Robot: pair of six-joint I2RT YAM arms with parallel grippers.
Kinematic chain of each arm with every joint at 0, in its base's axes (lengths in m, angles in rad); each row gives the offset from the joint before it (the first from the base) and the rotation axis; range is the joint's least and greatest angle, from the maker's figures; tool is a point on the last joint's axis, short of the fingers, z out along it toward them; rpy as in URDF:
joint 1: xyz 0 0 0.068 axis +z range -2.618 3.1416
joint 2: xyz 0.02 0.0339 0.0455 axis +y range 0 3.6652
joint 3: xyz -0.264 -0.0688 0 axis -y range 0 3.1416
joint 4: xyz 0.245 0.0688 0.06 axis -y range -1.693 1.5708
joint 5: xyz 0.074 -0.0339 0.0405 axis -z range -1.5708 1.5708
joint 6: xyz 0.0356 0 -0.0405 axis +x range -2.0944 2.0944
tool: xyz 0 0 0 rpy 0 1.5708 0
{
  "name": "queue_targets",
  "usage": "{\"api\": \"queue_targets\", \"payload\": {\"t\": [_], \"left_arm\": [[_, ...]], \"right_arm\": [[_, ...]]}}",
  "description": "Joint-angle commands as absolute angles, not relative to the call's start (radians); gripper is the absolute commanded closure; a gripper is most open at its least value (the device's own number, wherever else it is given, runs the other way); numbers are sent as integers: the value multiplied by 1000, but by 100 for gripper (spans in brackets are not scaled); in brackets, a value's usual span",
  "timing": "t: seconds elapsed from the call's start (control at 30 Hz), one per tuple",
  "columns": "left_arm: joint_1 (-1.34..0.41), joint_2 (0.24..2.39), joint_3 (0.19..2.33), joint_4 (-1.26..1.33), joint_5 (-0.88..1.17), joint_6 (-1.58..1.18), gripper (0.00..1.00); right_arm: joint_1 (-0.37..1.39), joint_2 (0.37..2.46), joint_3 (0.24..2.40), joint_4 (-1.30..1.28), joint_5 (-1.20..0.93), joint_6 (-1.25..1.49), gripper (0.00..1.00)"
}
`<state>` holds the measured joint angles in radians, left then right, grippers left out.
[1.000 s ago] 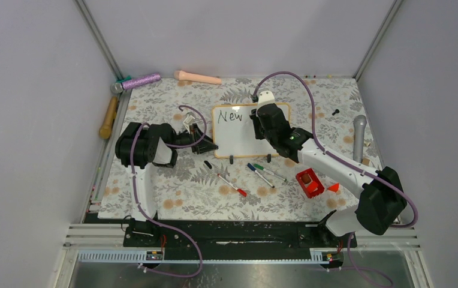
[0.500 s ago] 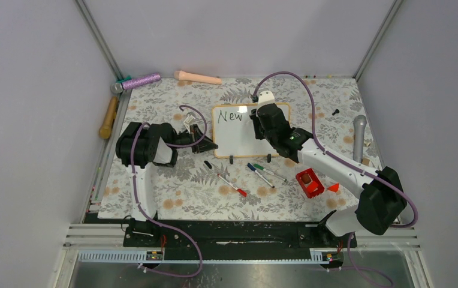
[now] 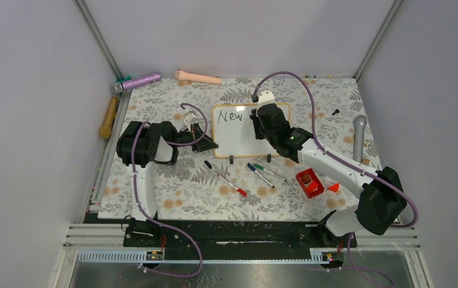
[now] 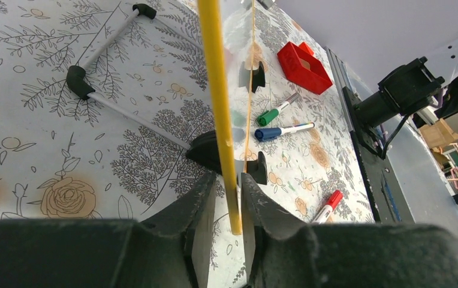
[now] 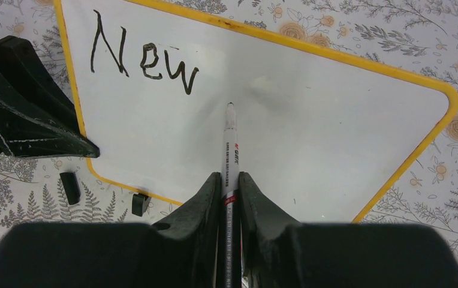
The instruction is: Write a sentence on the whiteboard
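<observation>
Narrowed since a second ago, the left hand point(image 4: 227, 198) clamps the 9 o'clock edge of the whiteboard point(image 3: 238, 137) on the table point(image 3: 172, 195), while the right hand point(image 5: 229, 180) grips a marker point(image 5: 230, 141), tip at 3 o'clock of the sentence point(image 5: 142, 60), so far only "New".

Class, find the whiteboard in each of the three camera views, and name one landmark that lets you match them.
Top external: the whiteboard lies at centre.
Left wrist: only its yellow edge, running top to bottom into the left gripper.
Right wrist: it fills most of the picture, under the marker.
Shared landmark: the left gripper at the board's left edge.
</observation>
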<state>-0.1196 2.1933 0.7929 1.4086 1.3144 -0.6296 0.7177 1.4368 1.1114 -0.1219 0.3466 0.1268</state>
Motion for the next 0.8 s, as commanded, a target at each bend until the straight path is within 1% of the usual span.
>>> {"api": "queue_targets", "payload": {"t": [0.0,0.03,0.07,0.17,0.27,0.33,0.47,0.53,0.57,0.6,0.63,0.77], "left_arm": [[-119,2207,835,1460,1346,-630,69],[-119,2208,839,1460,1350,-632,64],[-120,2207,842,1459,1353,-632,61],[-119,2204,845,1459,1352,-628,58],[-119,2209,851,1459,1345,-637,59],[-118,2217,858,1457,1343,-650,65],[-117,2219,860,1457,1333,-660,80],[-116,2221,861,1457,1329,-664,84],[-116,2221,863,1457,1329,-667,89],[-117,2222,866,1457,1331,-669,97],[-116,2226,871,1458,1338,-676,100],[-116,2240,889,1460,1351,-702,100]], "right_arm": [[713,1416,1120,-96,351,117,100],[713,1416,1119,-96,351,116,100],[712,1416,1120,-96,351,118,100],[713,1417,1120,-96,350,117,100],[713,1418,1121,-95,350,117,100],[712,1418,1121,-97,349,116,100],[713,1417,1121,-97,349,116,100],[713,1418,1121,-97,348,116,100],[713,1418,1121,-96,348,117,100],[712,1418,1121,-97,346,117,100],[713,1418,1121,-96,347,117,100],[712,1420,1121,-95,344,117,100]]}}
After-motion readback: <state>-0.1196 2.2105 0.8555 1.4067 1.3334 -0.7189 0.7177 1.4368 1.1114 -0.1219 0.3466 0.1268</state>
